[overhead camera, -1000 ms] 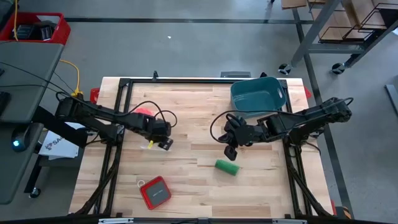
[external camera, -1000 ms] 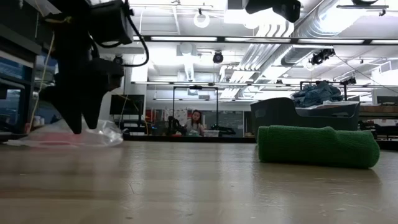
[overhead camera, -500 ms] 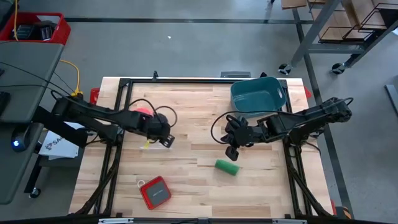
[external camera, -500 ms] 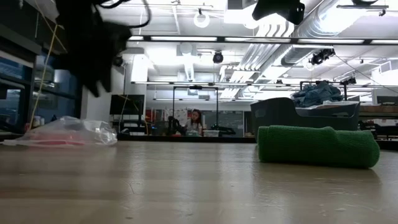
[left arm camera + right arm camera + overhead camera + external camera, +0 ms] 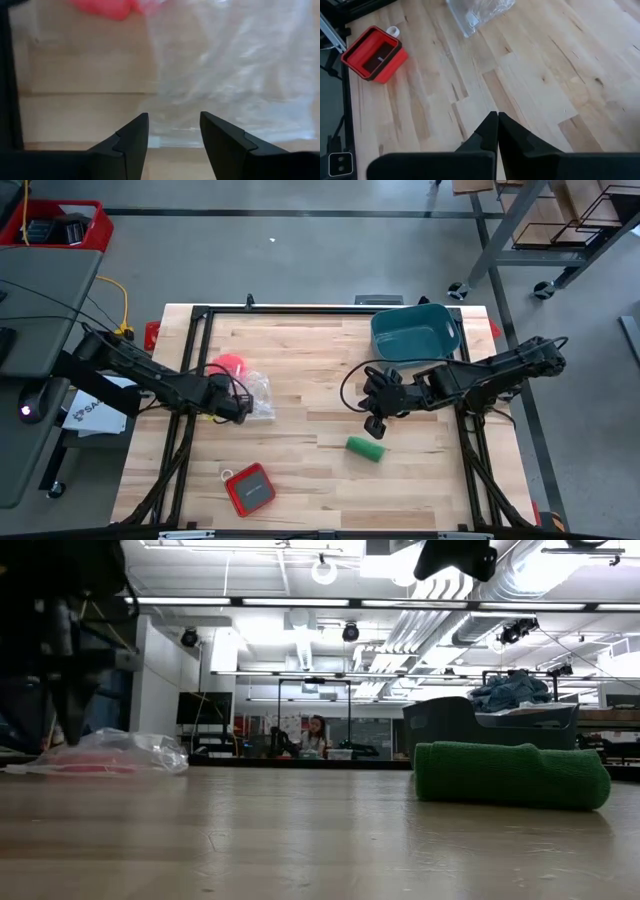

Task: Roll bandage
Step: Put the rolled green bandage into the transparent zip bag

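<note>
The bandage (image 5: 365,448) is a short green roll lying on its side on the wooden table (image 5: 300,440), toward the near right; the low view shows it at the right (image 5: 510,775). My right gripper (image 5: 373,427) hangs shut just beyond it, toward the far side and above it, with nothing between its fingers (image 5: 497,120). My left gripper (image 5: 238,412) stands open at the table's left, pointing steeply down at the near edge of a clear plastic bag (image 5: 225,65). The bag's edge shows in the gap between its fingers (image 5: 174,131), and nothing is held.
The clear bag (image 5: 257,388) lies flat with a pink-red ring (image 5: 230,365) at its far end. A teal tub (image 5: 413,332) stands at the far right. A red case (image 5: 248,487) lies near the front left. Bare wood lies between the bag and the bandage.
My left gripper has gone toward the table's left edge, rolling about its own axis, and has uncovered the clear bag, which lies where it was. The bandage and my right gripper have kept still.
</note>
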You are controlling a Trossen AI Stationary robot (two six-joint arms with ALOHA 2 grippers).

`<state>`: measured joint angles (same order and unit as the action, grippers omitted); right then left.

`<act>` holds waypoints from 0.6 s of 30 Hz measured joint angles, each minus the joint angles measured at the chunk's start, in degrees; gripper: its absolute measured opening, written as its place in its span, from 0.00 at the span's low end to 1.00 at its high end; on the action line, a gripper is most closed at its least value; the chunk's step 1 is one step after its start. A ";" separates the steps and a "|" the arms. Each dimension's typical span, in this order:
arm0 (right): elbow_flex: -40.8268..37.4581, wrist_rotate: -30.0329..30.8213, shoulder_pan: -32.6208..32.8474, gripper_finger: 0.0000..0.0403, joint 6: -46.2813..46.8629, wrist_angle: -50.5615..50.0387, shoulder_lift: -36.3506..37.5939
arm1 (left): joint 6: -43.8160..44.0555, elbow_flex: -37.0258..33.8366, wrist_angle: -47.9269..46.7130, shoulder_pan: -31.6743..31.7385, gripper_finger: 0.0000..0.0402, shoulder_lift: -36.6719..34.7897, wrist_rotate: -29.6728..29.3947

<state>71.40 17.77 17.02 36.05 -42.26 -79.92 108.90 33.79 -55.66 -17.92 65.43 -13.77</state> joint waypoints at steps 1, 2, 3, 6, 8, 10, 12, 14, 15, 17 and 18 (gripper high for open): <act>0.00 0.06 0.00 0.00 -0.02 0.01 0.00 | 0.71 -1.20 1.19 -0.04 0.44 -0.25 0.60; 0.00 0.06 0.00 0.00 -0.02 0.01 0.00 | 1.53 -2.32 2.28 -0.04 0.44 -0.47 0.80; 0.00 0.06 0.00 0.00 -0.02 0.02 0.00 | 2.45 -3.28 3.01 -0.04 0.44 -0.49 0.76; 0.00 -0.31 0.00 0.00 -0.01 0.02 0.00 | 4.74 -4.97 4.94 -0.02 0.44 -0.50 -1.09; 0.00 -0.82 0.00 0.00 -0.02 0.04 0.00 | 5.00 -5.76 5.84 -0.01 0.44 -0.51 -1.82; 0.00 -1.42 0.00 0.00 -0.02 0.04 0.00 | 5.03 -6.54 6.10 -0.01 0.44 -0.47 -1.80; 0.00 -1.67 0.00 0.00 0.01 0.06 0.00 | 5.01 -7.28 6.01 -0.01 0.44 -0.47 -1.80; 0.00 -1.68 0.00 0.00 0.18 0.07 0.00 | 5.45 -7.86 5.89 -0.01 0.43 -0.47 -1.99; 0.00 -1.68 0.00 0.00 0.41 0.07 0.00 | 5.67 -7.95 5.88 -0.01 0.42 -0.44 -2.38; 0.00 -1.69 0.00 0.00 1.35 0.07 0.00 | 5.07 -7.95 6.12 -0.01 0.36 -0.44 -3.19; 0.00 -1.69 0.00 0.00 1.52 0.07 0.00 | 4.40 -7.95 6.21 -0.01 0.31 -0.44 -3.28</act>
<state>71.40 16.08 17.02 37.56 -42.19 -79.92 113.30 25.85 -49.44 -17.93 64.99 -17.05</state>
